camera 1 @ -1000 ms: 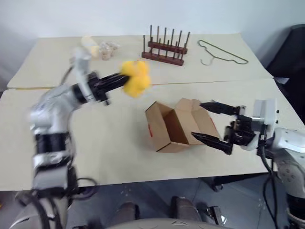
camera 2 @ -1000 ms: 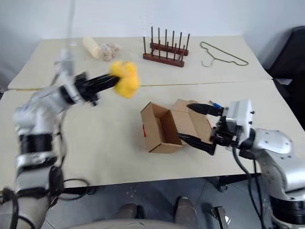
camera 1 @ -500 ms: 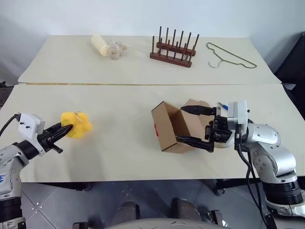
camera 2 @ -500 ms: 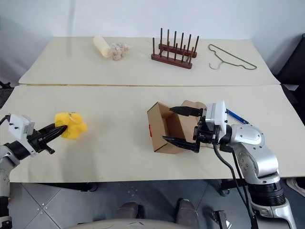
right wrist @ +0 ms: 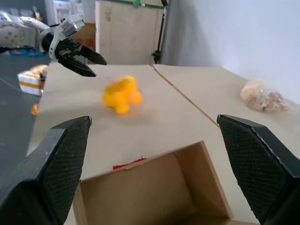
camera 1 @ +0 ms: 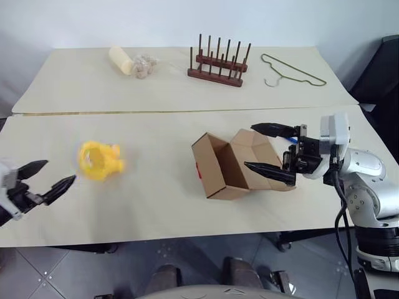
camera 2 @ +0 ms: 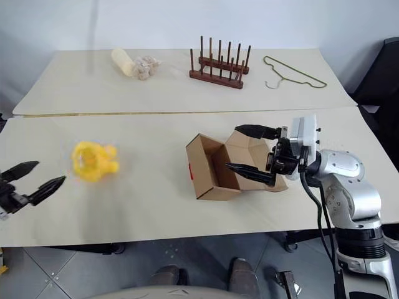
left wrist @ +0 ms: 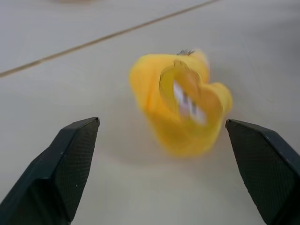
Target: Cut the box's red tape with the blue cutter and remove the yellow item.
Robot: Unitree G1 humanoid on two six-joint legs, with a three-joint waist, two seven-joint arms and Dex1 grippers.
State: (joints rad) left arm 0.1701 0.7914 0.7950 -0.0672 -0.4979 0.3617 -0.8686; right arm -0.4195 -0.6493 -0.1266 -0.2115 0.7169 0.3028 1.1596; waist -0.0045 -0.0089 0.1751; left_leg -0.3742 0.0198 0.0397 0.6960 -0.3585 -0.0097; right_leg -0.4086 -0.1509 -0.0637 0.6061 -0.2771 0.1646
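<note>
The yellow item (camera 1: 100,161) lies loose on the left part of the table, slightly blurred. My left gripper (camera 1: 55,173) is open just short of it, at the table's front left, with nothing between its fingers (left wrist: 70,159). The box (camera 1: 230,165) stands upright with its top open at centre right, with the red tape (camera 1: 198,171) on its left-facing flap. My right gripper (camera 1: 249,146) is open, one finger above the box and one beside its mouth. A bit of the blue cutter (camera 1: 291,140) peeks out behind that gripper.
A wooden peg rack (camera 1: 215,62), a wire hanger (camera 1: 290,68), a pale cream roll (camera 1: 120,59) and a small bag (camera 1: 144,65) sit on the far table. A seam (camera 1: 124,113) runs between the two tabletops. The front edge is close to my left gripper.
My left gripper carried the yellow item from above the table down to the left, then opened and drew back; the item now lies free. The right gripper stays open at the box.
</note>
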